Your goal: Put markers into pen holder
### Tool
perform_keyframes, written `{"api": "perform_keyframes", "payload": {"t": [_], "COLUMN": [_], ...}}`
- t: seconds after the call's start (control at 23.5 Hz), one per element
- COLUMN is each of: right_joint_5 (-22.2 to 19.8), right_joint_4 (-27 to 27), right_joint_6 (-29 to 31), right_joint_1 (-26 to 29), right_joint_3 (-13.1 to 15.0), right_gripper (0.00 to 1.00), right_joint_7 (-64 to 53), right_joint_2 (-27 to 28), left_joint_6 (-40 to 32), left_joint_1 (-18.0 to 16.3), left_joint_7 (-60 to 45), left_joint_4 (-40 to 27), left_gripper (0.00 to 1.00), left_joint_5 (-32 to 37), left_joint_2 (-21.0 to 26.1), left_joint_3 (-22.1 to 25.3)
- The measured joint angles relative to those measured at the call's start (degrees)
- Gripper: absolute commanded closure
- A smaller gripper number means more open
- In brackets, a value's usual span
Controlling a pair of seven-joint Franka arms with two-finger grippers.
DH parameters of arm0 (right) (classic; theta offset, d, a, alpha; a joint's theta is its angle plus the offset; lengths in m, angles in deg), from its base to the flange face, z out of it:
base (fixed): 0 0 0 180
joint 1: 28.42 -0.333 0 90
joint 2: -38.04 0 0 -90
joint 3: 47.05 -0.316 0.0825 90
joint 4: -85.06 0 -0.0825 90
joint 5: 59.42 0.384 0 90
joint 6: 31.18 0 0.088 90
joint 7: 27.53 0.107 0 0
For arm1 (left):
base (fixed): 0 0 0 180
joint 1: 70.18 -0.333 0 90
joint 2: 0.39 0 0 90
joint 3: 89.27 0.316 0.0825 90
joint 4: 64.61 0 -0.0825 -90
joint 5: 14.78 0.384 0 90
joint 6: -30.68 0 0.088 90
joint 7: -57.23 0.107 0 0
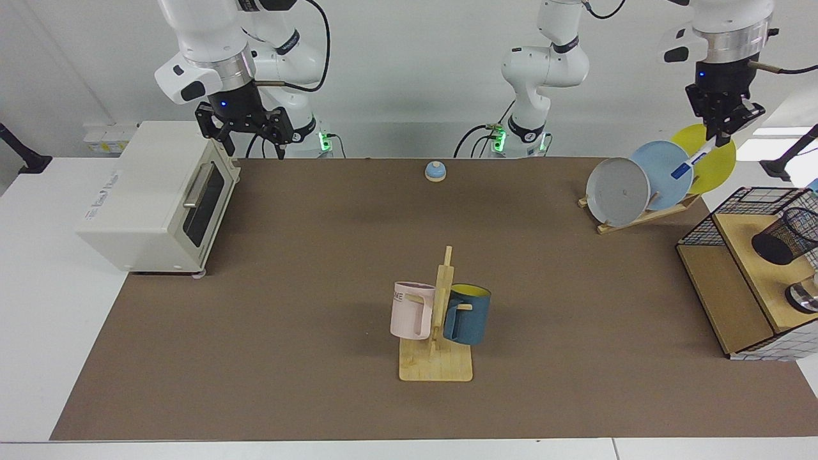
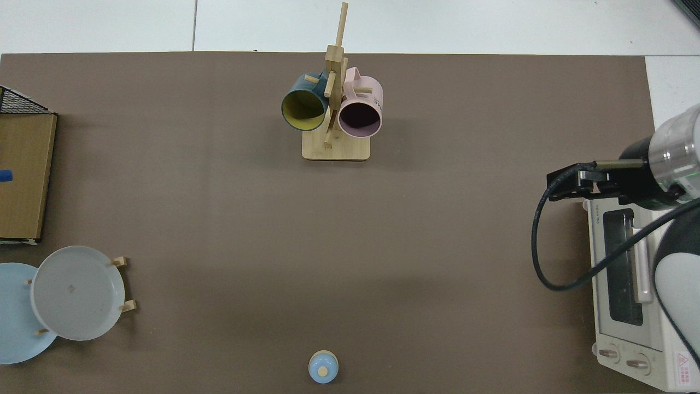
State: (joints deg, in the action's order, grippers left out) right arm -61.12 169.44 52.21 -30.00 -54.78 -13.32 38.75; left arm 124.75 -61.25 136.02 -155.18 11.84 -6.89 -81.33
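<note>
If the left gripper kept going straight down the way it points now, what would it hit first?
Probably the yellow plate in the rack: the left gripper, shut on the marker, points down just above it. Depth is unclear, so it might pass in front.

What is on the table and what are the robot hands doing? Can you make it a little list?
left gripper: raised in front of the plates, shut on the marker
marker: tilted, blue cap down
right gripper: open, waiting above the oven
holder: on the wooden shelf, no marker in it yet
plates: three, on edge in a rack
mugs: pink and blue, hung on a stand
bell: at the far edge
</note>
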Motion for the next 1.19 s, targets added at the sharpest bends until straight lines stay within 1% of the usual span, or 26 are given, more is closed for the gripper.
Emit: {"api": "perform_keyframes", "payload": {"t": [0.17,0.3,0.51,0.72,0.98,1.11,1.19], "right_joint_5": [0.0,0.0,0.0,0.0,0.0,0.0,0.0], "right_joint_4": [0.0,0.0,0.0,0.0,0.0,0.0,0.0], "right_joint_6": [0.0,0.0,0.0,0.0,0.0,0.0,0.0], "right_joint_1": [0.0,0.0,0.0,0.0,0.0,0.0,0.0], "right_joint_3": [0.0,0.0,0.0,0.0,0.0,0.0,0.0], "right_gripper": [0.0,0.0,0.0,0.0,0.0,0.0,0.0], "right_joint_7": [0.0,0.0,0.0,0.0,0.0,0.0,0.0], "right_joint_2": [0.0,0.0,0.0,0.0,0.0,0.0,0.0], "left_joint_6": [2.9,4.6,5.1,5.2,7.2,9.3,10.4], "left_joint_1": [-0.1,-0.2,-0.2,-0.3,-2.3,-2.3,-1.4], "left_joint_7": [6.3,10.5,13.8,15.3,17.0,18.9,20.6], "left_joint_4": [0.8,1.3,1.5,1.8,2.6,2.7,2.7], "left_gripper": [1.0,1.0,1.0,1.0,1.0,1.0,1.0], "left_joint_5": [0.7,1.3,3.6,4.4,5.0,5.7,6.3], "left_joint_2": [0.8,1.3,1.4,1.6,2.3,2.7,3.0], "left_joint_3": [3.8,5.8,6.4,7.1,8.6,10.4,12.7]}}
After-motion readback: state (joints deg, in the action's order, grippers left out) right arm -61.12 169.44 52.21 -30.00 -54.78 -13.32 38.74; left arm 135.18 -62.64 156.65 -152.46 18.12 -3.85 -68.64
